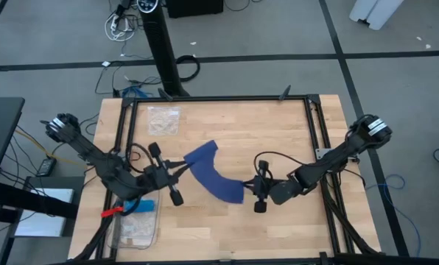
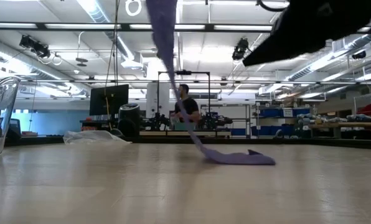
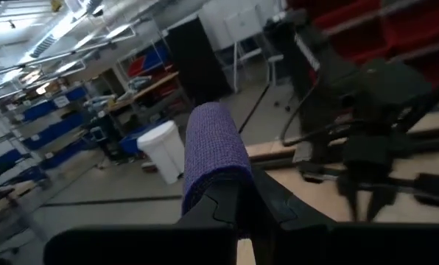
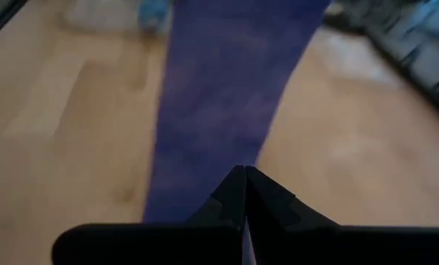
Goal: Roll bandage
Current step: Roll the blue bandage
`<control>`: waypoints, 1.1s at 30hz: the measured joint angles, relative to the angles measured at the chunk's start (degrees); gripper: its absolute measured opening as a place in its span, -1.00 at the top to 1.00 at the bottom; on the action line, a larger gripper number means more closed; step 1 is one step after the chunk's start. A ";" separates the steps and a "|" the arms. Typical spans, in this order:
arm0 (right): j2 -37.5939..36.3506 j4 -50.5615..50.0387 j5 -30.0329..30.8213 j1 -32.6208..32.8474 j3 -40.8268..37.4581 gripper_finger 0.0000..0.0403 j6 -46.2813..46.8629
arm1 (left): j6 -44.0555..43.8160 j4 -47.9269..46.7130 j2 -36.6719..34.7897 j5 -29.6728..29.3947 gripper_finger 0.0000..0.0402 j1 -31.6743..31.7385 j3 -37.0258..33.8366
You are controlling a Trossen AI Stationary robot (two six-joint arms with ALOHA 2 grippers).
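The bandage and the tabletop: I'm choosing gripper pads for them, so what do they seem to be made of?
The bandage looks like soft woven or crepe fabric, matte: a fine ribbed texture shows in the left wrist view, and it drapes limply. The tabletop appears to be pale wood or a wood-look laminate, smooth with a slight sheen; grain streaks show, but which one is unclear.

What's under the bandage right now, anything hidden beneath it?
Under the bandage only bare wooden table shows. One end is raised in the left end effector; the other end lies on the table. The part lying flat covers the wood, so nothing beneath it can be checked.
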 joint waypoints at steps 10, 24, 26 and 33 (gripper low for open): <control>9.07 -1.44 -4.43 -0.11 0.00 0.79 -0.19 | -9.47 -18.33 -0.07 -3.53 0.92 0.11 1.66; 20.99 0.96 -8.52 -1.75 5.09 0.57 -16.90 | -21.70 -32.61 0.02 -3.16 0.92 0.11 1.59; 21.03 -0.50 -8.78 -2.29 6.05 0.57 -18.33 | -21.39 -32.63 0.02 -2.80 0.92 0.13 1.59; 21.03 -2.39 -13.85 -4.97 7.36 0.63 -19.37 | -21.31 -33.06 0.04 -2.73 0.92 0.26 0.81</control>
